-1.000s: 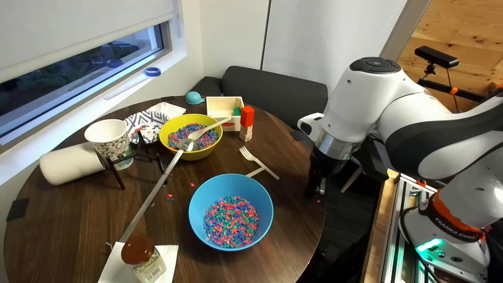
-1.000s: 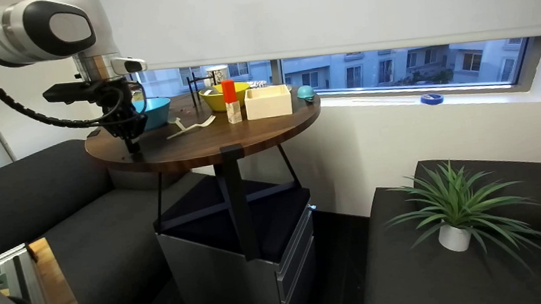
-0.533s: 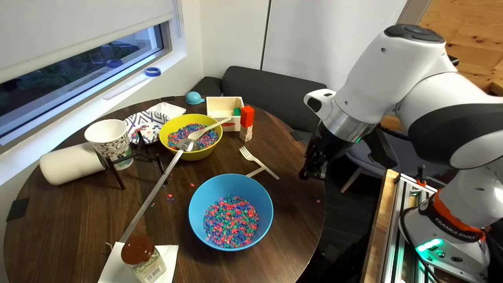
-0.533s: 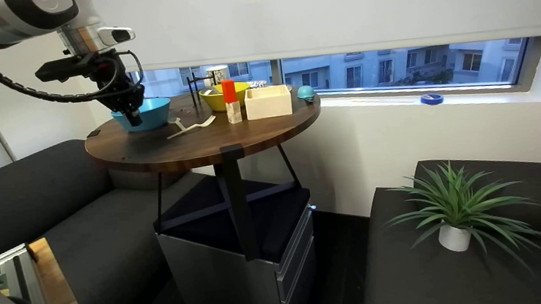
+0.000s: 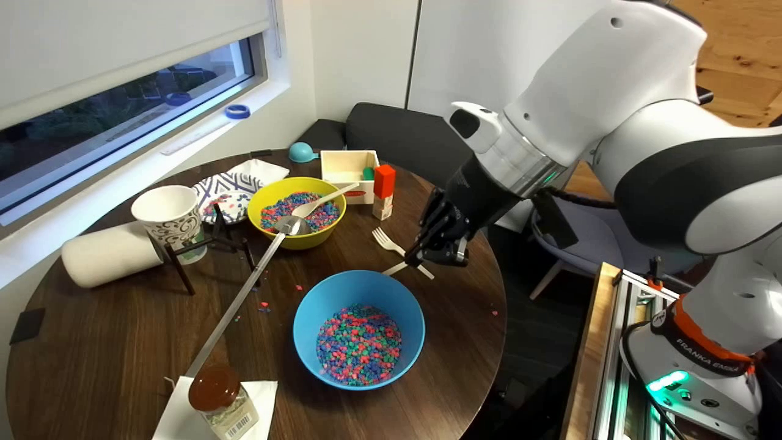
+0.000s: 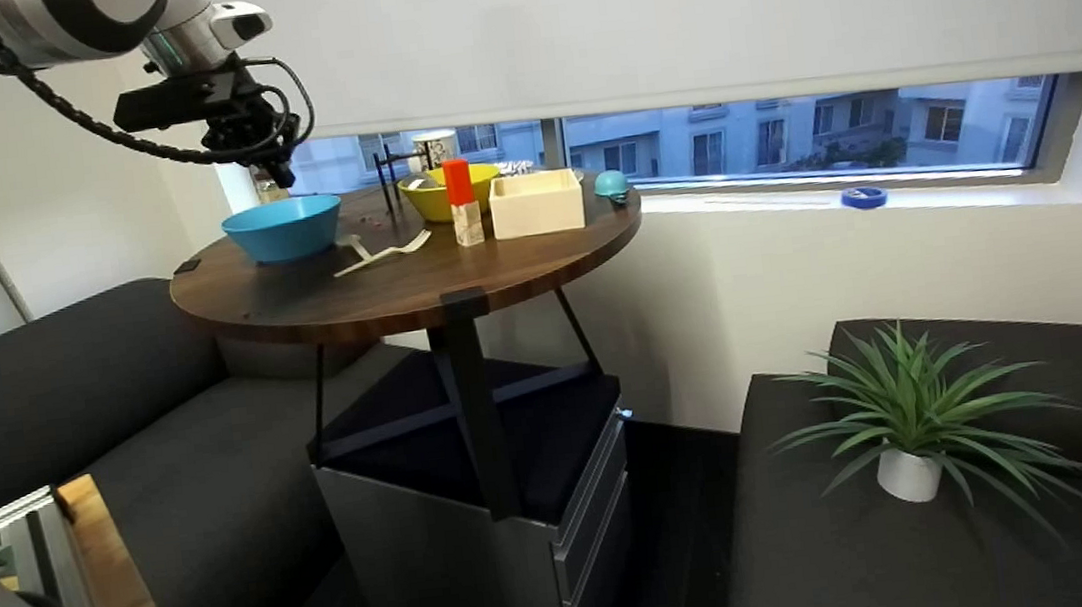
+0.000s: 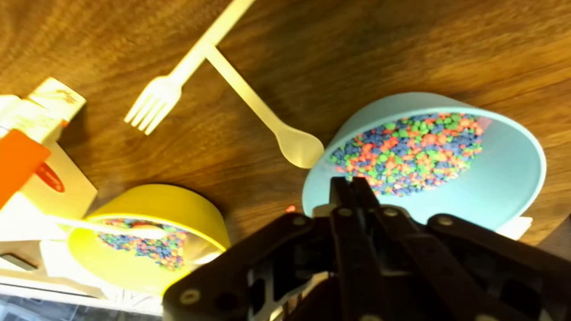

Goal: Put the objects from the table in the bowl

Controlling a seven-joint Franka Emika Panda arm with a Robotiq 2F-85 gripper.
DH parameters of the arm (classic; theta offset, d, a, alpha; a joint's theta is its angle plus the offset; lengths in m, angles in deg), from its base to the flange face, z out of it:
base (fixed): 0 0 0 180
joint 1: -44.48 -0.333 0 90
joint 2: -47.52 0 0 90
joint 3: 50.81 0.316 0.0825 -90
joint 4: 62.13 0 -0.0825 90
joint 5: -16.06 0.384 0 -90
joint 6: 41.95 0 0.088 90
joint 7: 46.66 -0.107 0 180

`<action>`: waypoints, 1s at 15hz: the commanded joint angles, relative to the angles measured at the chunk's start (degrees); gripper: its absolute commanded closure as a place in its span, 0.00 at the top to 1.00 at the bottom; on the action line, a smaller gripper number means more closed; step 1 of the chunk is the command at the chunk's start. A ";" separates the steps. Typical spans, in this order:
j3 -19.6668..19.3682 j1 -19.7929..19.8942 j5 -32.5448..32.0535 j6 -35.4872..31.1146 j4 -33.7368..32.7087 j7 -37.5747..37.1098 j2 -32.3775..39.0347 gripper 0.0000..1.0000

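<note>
The gripper (image 5: 414, 256), pressed together, hung at one o'clock from the blue bowl (image 5: 354, 287) in an exterior view.

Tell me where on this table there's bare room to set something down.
Mostly bare: between the blue bowl and the table edge facing the robot base (one pink crumb there); also between the long-handled spoon, white cylinder and napkin. Crowded: around the yellow bowl, with plate, cup, box and red-topped stack of blocks close by.
</note>
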 commanded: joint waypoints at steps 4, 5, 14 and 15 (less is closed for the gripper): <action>-2.64 -6.31 16.51 1.68 -11.05 18.11 13.46 0.30; -1.58 -4.91 16.11 2.49 -12.03 18.24 13.92 0.32; 1.75 1.57 6.64 17.96 -18.65 3.88 10.03 0.98; 1.63 2.62 3.97 20.04 -18.26 -0.90 7.90 1.00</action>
